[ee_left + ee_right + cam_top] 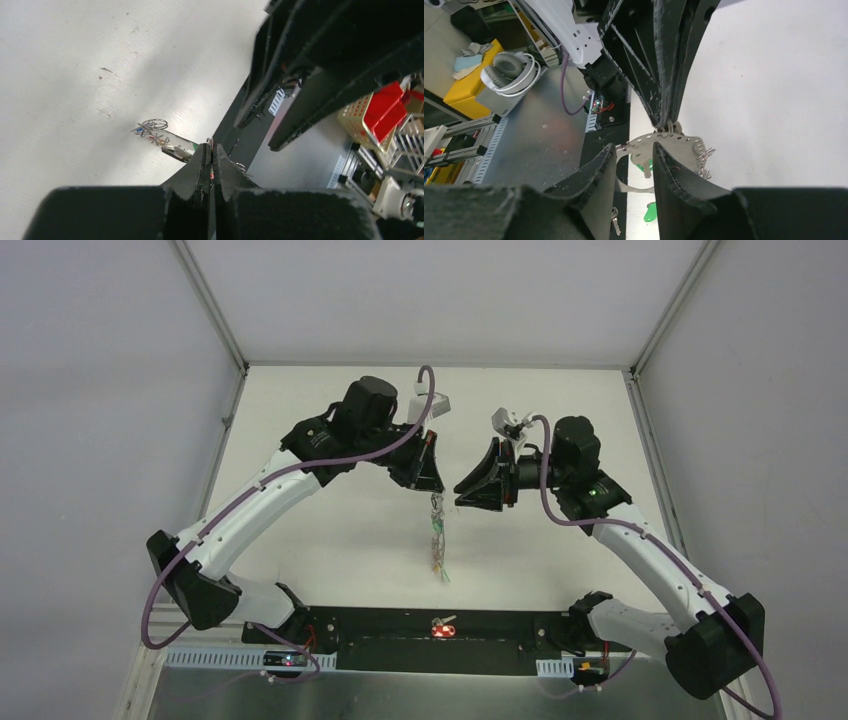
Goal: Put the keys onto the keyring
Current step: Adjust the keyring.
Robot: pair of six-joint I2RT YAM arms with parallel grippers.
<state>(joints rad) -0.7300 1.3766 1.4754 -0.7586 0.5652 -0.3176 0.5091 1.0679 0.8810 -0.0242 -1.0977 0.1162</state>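
- The left tool (430,480) is seen clenched on the top edge of the thin grey metal keyring (674,142), which is held above the white counter (330,540).
- The keyring hangs below the tool, with small items dangling from it.
- The right tool (634,147) is released, its jaws apart, close beside the hanging keyring.
- A green-headed key (650,212) is noted below the keyring; contact with the counter cannot be told.
- A small red-headed silver key (443,628) lies on the black base plate (400,640) between the arm bases.
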